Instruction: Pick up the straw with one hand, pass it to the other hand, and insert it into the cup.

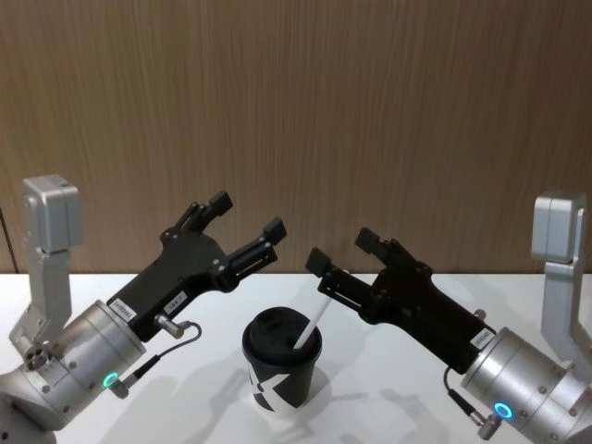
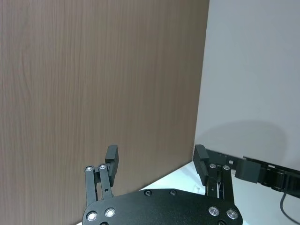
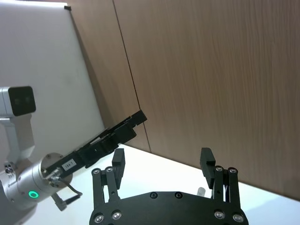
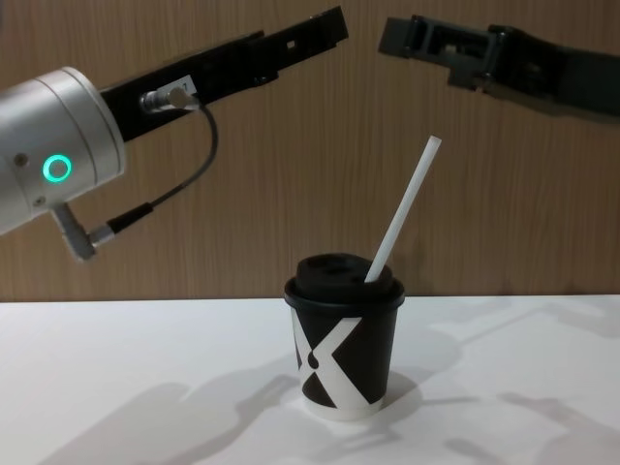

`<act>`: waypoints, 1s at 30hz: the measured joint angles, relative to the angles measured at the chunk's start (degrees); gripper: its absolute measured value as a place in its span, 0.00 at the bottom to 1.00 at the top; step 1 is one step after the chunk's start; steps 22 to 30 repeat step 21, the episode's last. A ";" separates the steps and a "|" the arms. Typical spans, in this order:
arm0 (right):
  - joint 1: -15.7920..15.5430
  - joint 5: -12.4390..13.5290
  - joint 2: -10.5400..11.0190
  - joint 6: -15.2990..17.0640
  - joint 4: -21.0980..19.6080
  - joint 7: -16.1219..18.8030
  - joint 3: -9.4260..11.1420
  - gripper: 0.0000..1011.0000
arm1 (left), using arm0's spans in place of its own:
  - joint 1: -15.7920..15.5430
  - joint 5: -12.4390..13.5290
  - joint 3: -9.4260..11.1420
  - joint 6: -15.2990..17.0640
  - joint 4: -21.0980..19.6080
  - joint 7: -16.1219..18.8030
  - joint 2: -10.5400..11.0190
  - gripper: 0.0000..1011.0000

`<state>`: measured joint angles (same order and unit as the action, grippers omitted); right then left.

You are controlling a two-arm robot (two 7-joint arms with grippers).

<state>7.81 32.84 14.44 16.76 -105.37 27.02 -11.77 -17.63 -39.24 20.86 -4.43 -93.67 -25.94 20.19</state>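
A: Wood-grain wall panelling behind, white worktop (image 4: 116,387) in front. Start nearest: where is the cup?

B: The cup (image 4: 341,358) stands upright on the worktop, centred between the two arms, X mark facing the chest camera. Domed lid on.

A: And the straw?

B: The straw (image 4: 402,213) is already in the cup. Its lower end goes through the lid; the rest leans up and toward the robot's right. Nothing grips it (the lid opening and the cup's inside alone prop it, hence the tilt, in my reading).

A: Grippers?

B: Left gripper (image 1: 242,225) is raised above and to the left of the cup, jaws apart, nothing between them. Its wrist carries a green ring. Right gripper (image 1: 340,251) is raised on the other side, jaws also apart and empty; the straw's top end sits just below its near finger in the head view, but the chest view shows clear air between them. Its wrist ring looks bluish rather than unlit.

A: Why hold both high?

B: Judgement: insertion looks complete, so both arms hang clear of the straw, well above the lid, where neither could knock it.

A: Risk?

B: A low sweep by the right arm could catch the leaning straw and tip the light cup.
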 joint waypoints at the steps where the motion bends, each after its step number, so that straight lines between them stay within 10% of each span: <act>1: 0.00 -0.39 0.44 -0.29 -0.22 0.10 -0.08 0.99 | 0.12 -0.05 -0.03 0.05 -0.18 0.00 0.15 0.99; 16: -2.91 -6.98 8.16 -3.80 -5.24 0.36 0.47 0.99 | 1.33 -1.28 0.32 0.83 -1.63 -0.24 2.01 0.99; 30: -3.60 -7.93 9.42 -4.25 -6.13 0.18 0.72 0.99 | 1.43 -1.48 0.48 0.90 -1.66 -0.34 2.22 0.99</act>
